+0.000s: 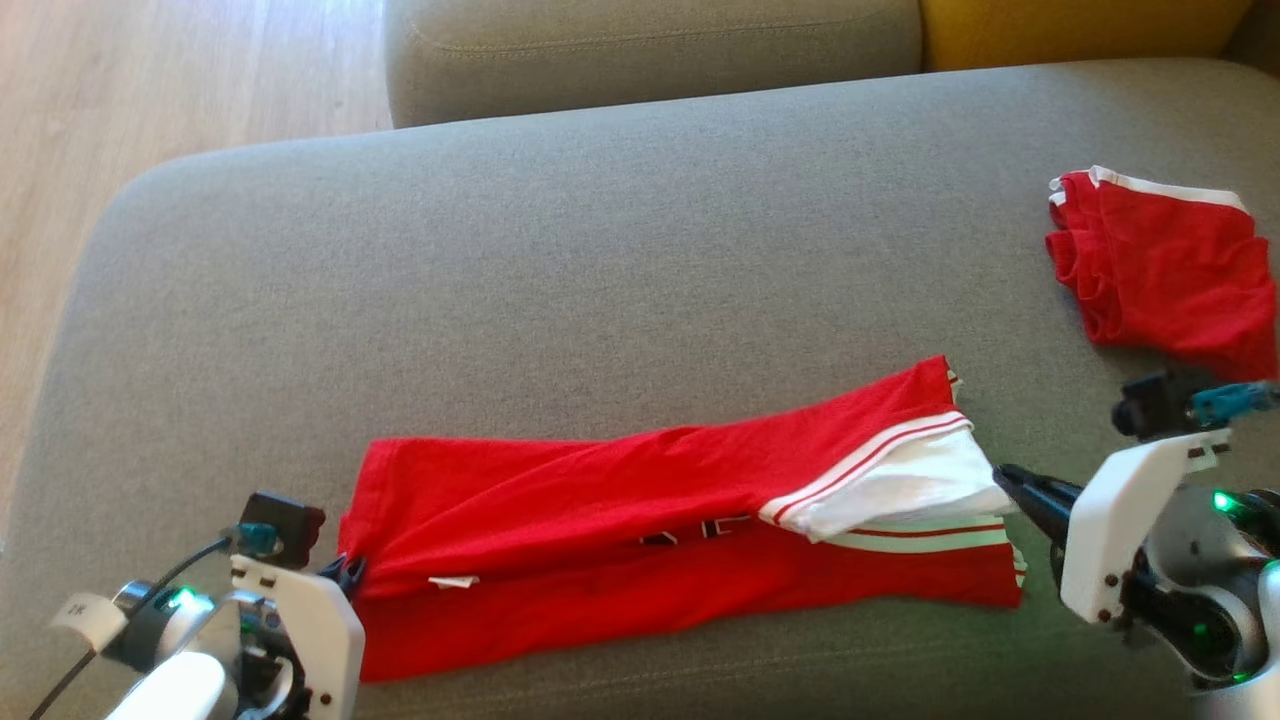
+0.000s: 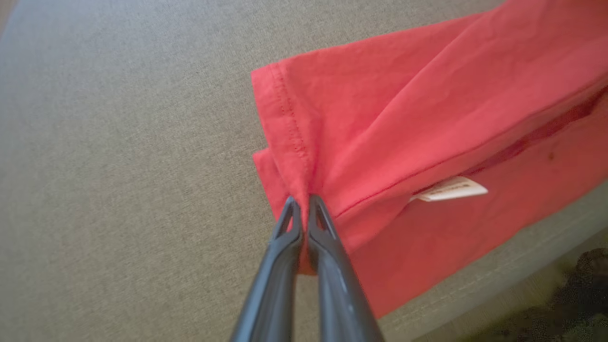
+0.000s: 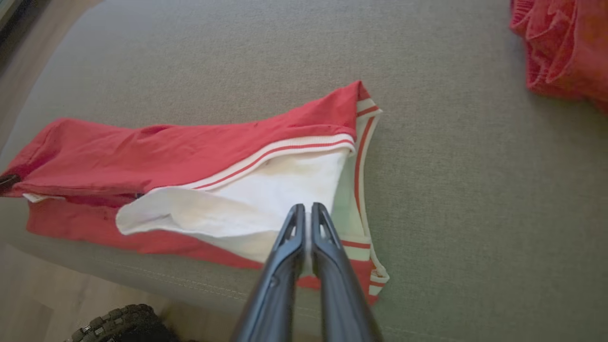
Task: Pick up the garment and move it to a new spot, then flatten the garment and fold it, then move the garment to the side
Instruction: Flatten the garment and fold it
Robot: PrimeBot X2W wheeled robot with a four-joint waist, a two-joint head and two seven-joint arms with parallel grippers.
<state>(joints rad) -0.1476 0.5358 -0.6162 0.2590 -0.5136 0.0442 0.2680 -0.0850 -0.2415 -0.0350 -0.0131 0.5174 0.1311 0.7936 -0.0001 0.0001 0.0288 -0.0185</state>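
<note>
We hold the shirt [image 1: 600, 490] stretched along the front edge of the sofa seat [image 1: 600, 250], left gripper [image 1: 348, 575] clamped on its hem end and right gripper [image 1: 1005, 478] clamped on its white end, likely so the 2 layers lie taut.

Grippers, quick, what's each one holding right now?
Left gripper: closed, pinching the red garment at its hem.
Right gripper: closed on the same garment's white end.

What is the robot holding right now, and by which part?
The red shirt, at both ends: the left end effector pinches its hemmed edge, the right end effector pinches the white fabric at the striped end.
</note>
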